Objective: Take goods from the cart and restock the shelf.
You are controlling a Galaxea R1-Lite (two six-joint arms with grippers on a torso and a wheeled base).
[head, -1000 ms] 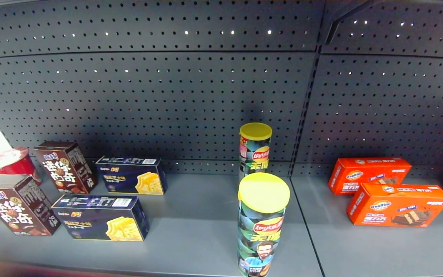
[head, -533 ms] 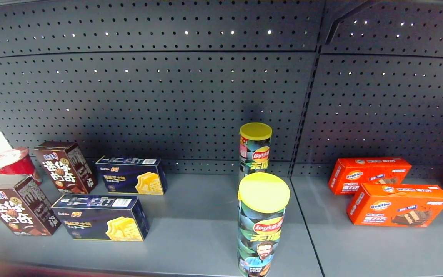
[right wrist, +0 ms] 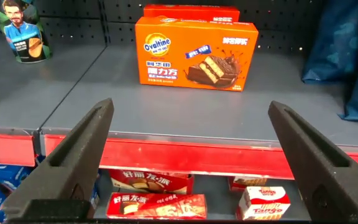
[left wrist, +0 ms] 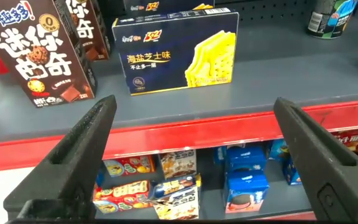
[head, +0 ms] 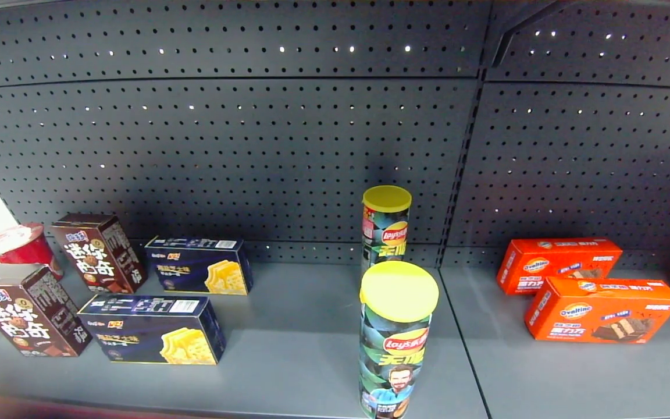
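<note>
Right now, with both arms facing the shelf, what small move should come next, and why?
Probably draw back from the shelf to fetch goods: the left gripper and right gripper show jaws wide open and empty, while bare shelf space waits left of the chip cans.

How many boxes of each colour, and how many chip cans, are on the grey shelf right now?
Brown boxes: 2
Blue boxes: 2
Orange boxes: 2
Chip cans: 2
Total: 8
</note>
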